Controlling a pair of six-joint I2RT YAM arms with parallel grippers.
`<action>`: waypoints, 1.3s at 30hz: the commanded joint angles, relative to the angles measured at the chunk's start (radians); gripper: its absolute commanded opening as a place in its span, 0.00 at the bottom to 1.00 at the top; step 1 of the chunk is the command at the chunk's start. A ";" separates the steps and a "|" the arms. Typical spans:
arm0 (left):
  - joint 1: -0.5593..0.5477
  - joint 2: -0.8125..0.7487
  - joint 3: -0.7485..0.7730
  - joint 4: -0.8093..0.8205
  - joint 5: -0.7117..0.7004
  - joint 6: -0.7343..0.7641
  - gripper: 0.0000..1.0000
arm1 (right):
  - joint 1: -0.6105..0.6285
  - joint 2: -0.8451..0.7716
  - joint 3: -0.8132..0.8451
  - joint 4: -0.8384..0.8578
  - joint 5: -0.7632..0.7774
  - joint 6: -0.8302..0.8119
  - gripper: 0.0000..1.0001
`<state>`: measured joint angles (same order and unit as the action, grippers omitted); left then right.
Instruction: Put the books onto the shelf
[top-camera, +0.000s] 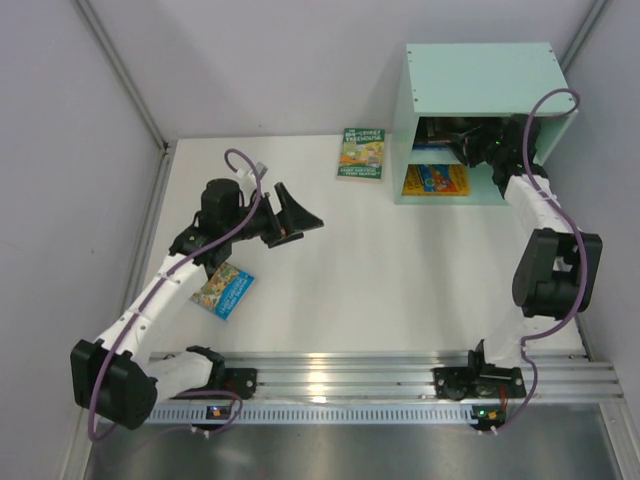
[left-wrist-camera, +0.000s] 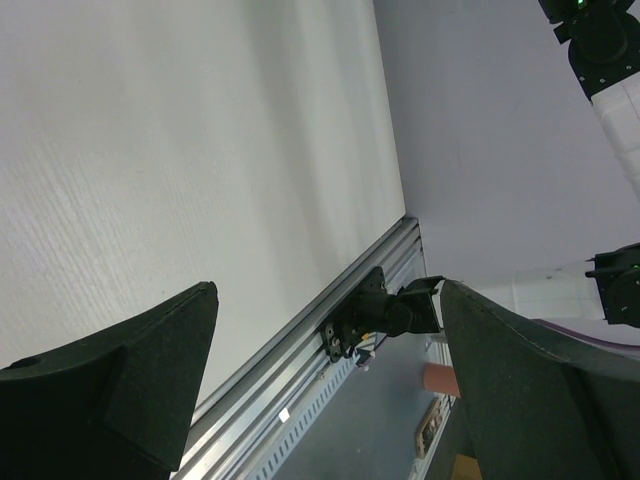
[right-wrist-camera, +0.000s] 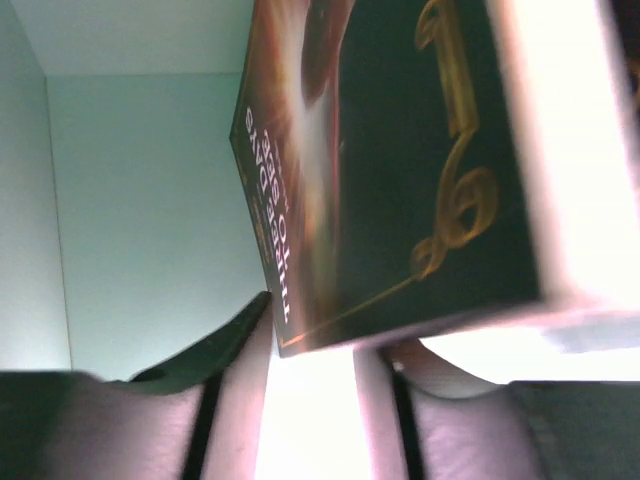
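r gripper (right-wrist-camera: 305, 392) inside shelf (right-wrist-camera: 150, 200), jaws parted, dark book (right-wrist-camera: 400, 170) just beyond its tips

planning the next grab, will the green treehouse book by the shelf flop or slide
The green treehouse book looks thin, probably light and bendy if pinched by one edge. Flat on the smooth table, it would likely slide, not tip, when pushed.

The mint-green shelf (top-camera: 480, 80) stands upright at the far right. An orange-yellow book (top-camera: 436, 180) lies flat at its bottom. A dark book with gold ornament (right-wrist-camera: 400, 170) is tilted inside. A green book (top-camera: 361, 153) lies flat just left of the shelf. A blue book (top-camera: 224, 290) lies well apart, at the near left.
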<state>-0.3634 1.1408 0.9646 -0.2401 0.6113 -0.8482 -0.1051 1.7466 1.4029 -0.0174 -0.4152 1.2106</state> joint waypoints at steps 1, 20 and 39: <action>-0.012 -0.026 0.014 0.013 -0.012 -0.011 0.97 | 0.005 -0.091 -0.021 0.126 -0.034 -0.007 0.38; -0.032 -0.033 0.005 0.013 -0.024 -0.014 0.97 | 0.005 -0.150 -0.133 0.149 0.062 0.047 0.26; -0.035 -0.016 0.006 0.013 -0.030 -0.012 0.97 | 0.011 -0.076 -0.097 0.162 0.064 0.049 0.17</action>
<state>-0.3935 1.1343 0.9646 -0.2401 0.5858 -0.8627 -0.1020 1.6630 1.2694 0.0734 -0.3599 1.2594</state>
